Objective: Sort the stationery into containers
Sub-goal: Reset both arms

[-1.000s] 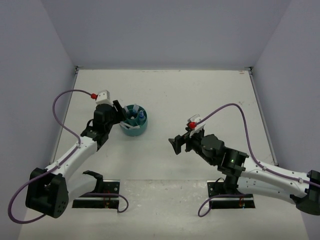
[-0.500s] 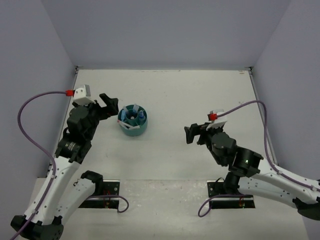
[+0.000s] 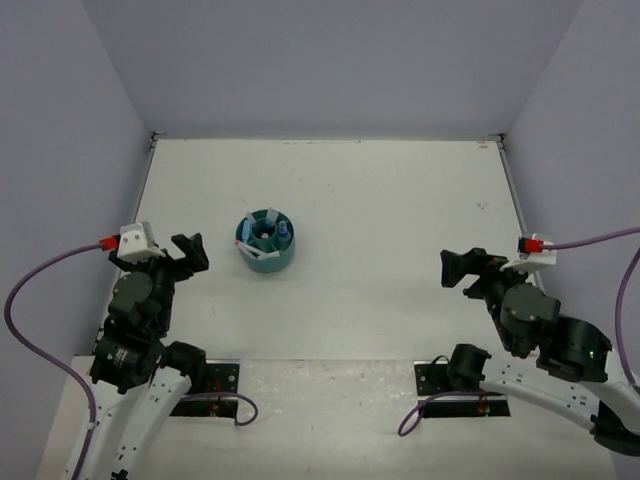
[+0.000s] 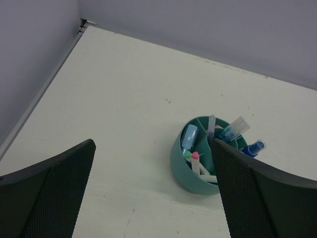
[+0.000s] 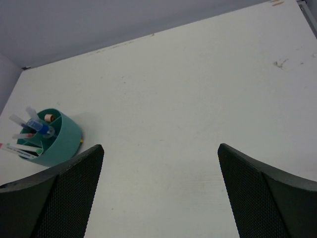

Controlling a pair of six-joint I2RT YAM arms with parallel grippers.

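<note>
The round teal organizer (image 3: pixel 266 255) stands on the table left of centre, with pens, markers and a blue-capped bottle (image 3: pixel 284 230) standing in its compartments. In the left wrist view the organizer (image 4: pixel 190 171) holds a light-blue marker (image 4: pixel 188 137), green- and pink-tipped pens (image 4: pixel 194 157) and the bottle (image 4: pixel 253 148). The right wrist view shows the organizer (image 5: pixel 57 144) at far left. My left gripper (image 3: pixel 190 250) is open and empty, drawn back to the left of the organizer. My right gripper (image 3: pixel 461 268) is open and empty, far to the right.
Grey walls close off the table at the back and both sides. A raised rim (image 3: pixel 150 170) runs along the table's left edge and another (image 3: pixel 512 190) along the right. No loose stationery shows on the tabletop.
Both arms have pulled back toward their bases: the left gripper moved down-left away from the organizer, the right gripper moved right. Both stayed open and empty.
</note>
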